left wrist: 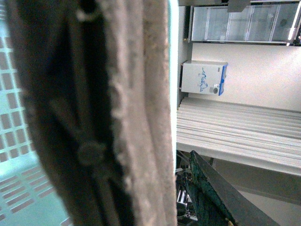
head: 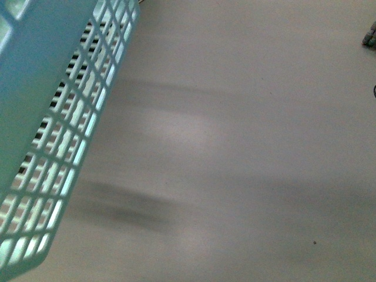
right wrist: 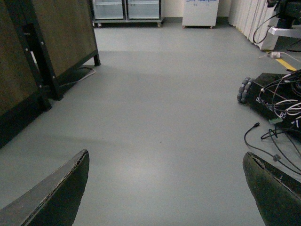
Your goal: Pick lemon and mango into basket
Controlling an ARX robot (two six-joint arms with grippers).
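The light teal slotted basket [head: 53,117] fills the left of the front view, lifted and tilted above the floor. In the left wrist view its slotted wall [left wrist: 16,141] shows very close, behind a broad brownish band and dark strip that I take for its handle [left wrist: 136,117]. My left gripper [left wrist: 175,188] is shut on the basket; one dark finger [left wrist: 211,193] shows beside the band. My right gripper [right wrist: 167,188] hangs open over bare grey floor, nothing between its fingers [right wrist: 61,193]. The lemon and the mango are out of view.
Grey floor [head: 247,147] spreads under the basket. In the right wrist view, a brown panel on a black frame [right wrist: 42,52] stands at one side, a wheeled base with loose cables [right wrist: 277,99] at the other. A white cabinet [left wrist: 203,77] and glass-door units [right wrist: 127,9] stand far off.
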